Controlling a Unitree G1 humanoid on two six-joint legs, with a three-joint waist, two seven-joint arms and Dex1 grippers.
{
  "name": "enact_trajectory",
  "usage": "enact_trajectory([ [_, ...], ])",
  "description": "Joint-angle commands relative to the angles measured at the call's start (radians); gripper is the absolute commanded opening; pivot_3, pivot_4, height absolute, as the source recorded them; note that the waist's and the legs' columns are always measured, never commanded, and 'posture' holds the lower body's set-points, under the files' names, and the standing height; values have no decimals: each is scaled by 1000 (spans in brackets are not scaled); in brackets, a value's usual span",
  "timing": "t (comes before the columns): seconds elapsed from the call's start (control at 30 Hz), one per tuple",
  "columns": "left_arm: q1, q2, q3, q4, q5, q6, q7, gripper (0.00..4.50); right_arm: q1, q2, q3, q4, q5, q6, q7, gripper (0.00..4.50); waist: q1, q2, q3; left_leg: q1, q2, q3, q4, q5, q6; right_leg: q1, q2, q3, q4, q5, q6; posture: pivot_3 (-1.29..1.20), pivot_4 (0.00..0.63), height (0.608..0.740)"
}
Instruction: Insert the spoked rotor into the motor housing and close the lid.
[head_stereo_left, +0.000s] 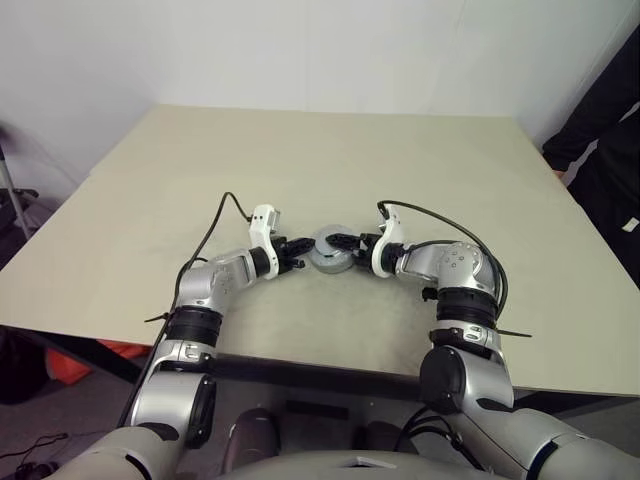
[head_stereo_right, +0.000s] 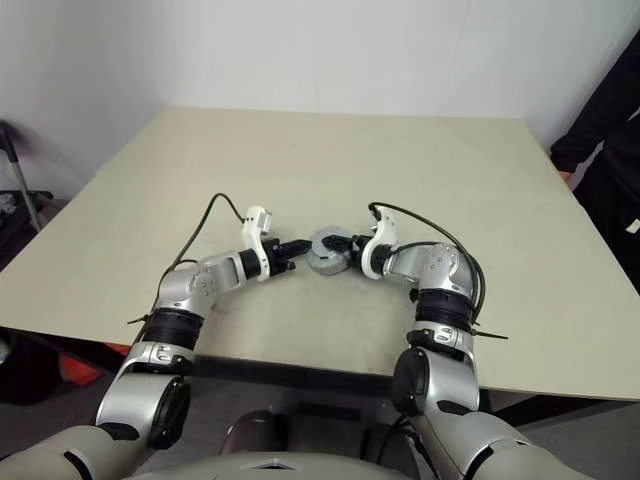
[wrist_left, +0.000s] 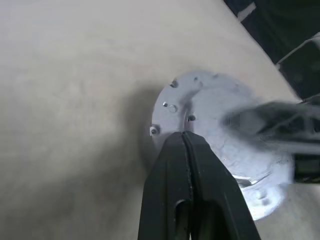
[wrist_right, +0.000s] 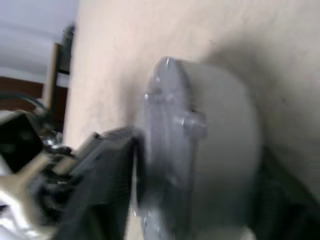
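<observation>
Tabletop (head_stereo_left: 330, 160): pale beige, matte, square-cornered. Lying on it well back from the front edge: one grey motor housing (head_stereo_left: 329, 258), lid (wrist_left: 210, 107) fitted.

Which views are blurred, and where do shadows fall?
Left wrist view: the right hand is smeared; the lid throws a shadow on the table. Right wrist view: the lid and housing look soft. Head views: sharp.

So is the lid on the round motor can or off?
On. The grey lid sits flat over the motor housing, with no copper windings showing. Whether it is fully seated, cannot tell.
</observation>
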Motion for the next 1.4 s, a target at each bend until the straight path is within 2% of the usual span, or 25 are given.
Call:
enact_trajectory([
  [0.03, -12, -16, -18, -2, 2, -1, -4, 0, -37, 0, -5, -4, 42, 10, -12, 2042, 4, 0, 0, 0, 0, 0, 0, 0, 0, 0, 0, 0, 0, 0, 0, 0, 0, 740],
  [0.3, -15, -20, 3, 8, 2, -19, 5, 0, -47, -8, -26, 13, 62, 13, -33, 2042, 5, 0, 0, -1, 0, 0, 0, 0, 0, 0, 0, 0, 0, 0, 0, 0, 0, 740],
  [0.47, -44, -48, 199, 19, -155, 21, 54, 0, -120, 19, -184, 80, 141, -4, -115, 2042, 2, 0, 1, -2, 0, 0, 0, 0, -1, -2, 0, 0, 0, 0, 0, 0, 0, 740],
  [0.6, -43, -52, 335, 15, -272, 50, 111, 0, -215, 62, -310, 100, 233, -38, -210, 2042, -3, 0, 2, -14, 1, 0, 1, 2, -2, -16, 1, -1, 3, 4, 0, 0, 0, 740],
  [0.7, -28, -58, 418, -21, -363, 76, 143, 0, -275, 97, -365, 103, 296, -60, -276, 2042, -3, 0, 2, -17, 2, 0, 1, 1, -2, -19, 2, -1, 3, 5, 0, 0, 0, 740],
  [0.83, -11, -85, 530, -82, -522, 125, 218, 899, -338, 132, -414, 109, 403, -117, -344, 2042, 0, 0, 2, -19, 2, 0, 1, -1, 2, -20, 2, -2, 2, 5, 1, 0, 0, 740],
  [1.0, 41, -138, 559, -211, -687, 183, 282, 2564, -364, 157, -389, 121, 502, -129, -398, 2042, 8, 0, 2, -25, 1, 0, 4, -2, 4, -21, 2, -4, 1, 5, 1, 0, 0, 740],
  [1.2, 57, -167, 566, -233, -884, 256, 344, 4488, -357, 152, -329, 143, 544, -134, -419, 2042, 7, -1, 3, -26, 2, 0, 7, -1, 1, -21, 2, -5, 3, 6, 3, 0, 0, 740],
  [1.3, 57, -167, 554, -223, -948, 276, 363, 4488, -350, 157, -301, 133, 568, -122, -427, 2042, 5, -1, 3, -26, 2, 0, 9, 0, 1, -21, 2, -4, 3, 7, 4, 0, 0, 740],
  [1.4, 31, -167, 527, -176, -952, 271, 368, 4488, -337, 174, -270, 108, 592, -109, -441, 2042, 5, -1, 3, -27, 2, 0, 11, 0, 1, -21, 2, -4, 3, 8, 6, 0, 0, 740],
])
